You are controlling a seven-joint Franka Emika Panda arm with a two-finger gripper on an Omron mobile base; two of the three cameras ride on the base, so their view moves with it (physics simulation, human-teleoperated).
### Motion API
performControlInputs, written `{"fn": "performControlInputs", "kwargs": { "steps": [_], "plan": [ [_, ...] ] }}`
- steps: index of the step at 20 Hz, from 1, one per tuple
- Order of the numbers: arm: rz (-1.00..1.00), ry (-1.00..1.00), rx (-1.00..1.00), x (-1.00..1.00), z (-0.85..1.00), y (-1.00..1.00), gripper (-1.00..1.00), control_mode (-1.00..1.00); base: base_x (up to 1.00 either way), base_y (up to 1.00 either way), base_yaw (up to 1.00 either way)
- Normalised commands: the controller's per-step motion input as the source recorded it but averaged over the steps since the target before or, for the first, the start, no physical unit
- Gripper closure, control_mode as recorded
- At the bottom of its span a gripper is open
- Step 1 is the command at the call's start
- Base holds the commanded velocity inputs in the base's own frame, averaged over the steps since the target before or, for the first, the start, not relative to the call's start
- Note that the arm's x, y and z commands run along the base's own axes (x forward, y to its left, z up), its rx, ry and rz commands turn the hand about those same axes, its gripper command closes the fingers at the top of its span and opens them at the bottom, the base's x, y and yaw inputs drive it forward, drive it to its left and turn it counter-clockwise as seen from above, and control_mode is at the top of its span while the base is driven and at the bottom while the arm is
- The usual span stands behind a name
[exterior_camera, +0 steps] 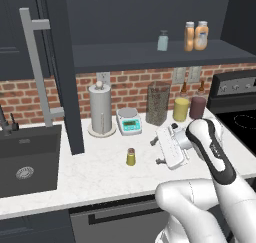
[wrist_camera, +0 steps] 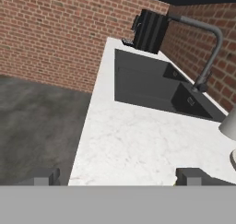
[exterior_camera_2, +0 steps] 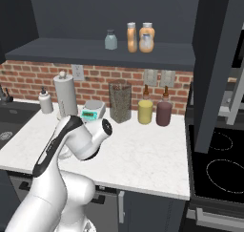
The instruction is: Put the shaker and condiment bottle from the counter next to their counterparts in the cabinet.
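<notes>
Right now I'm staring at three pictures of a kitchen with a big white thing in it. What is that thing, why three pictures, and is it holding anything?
The white thing is a robot arm in a computer-drawn kitchen. Two cameras ride behind it, one to its left and one to its right, so two pictures show the same counter from two sides. The third camera sits on the hand itself and looks along the counter toward the sink.

At the arm's end is a pincer with two fingers. It is open and holds nothing.

On the counter stand a small yellow-green shaker, a paper towel roll, a kitchen scale, a tall jar, and a yellow and a dark-red bottle by the wall. On the cabinet shelf above stand a pale blue-grey shaker and two orange bottles.
</notes>
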Motion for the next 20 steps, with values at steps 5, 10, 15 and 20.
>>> {"fn": "performControlInputs", "kwargs": {
  "steps": [5, 10, 15, 20],
  "plan": [
    [0.0, 0.0, 0.0, 0.3, -0.29, 0.12, -1.0, -1.0, 0.0, 0.0, 0.0],
    [0.0, 0.0, 0.0, 0.26, -0.24, 0.14, -1.0, -1.0, 0.0, 0.0, 0.0],
    [0.0, 0.0, 0.0, 0.11, -0.23, 0.17, -1.0, -1.0, 0.0, 0.0, 0.0],
    [0.0, 0.0, 0.01, 0.04, -0.22, 0.14, -1.0, -1.0, 0.0, 0.0, 0.0]
  ]
}}
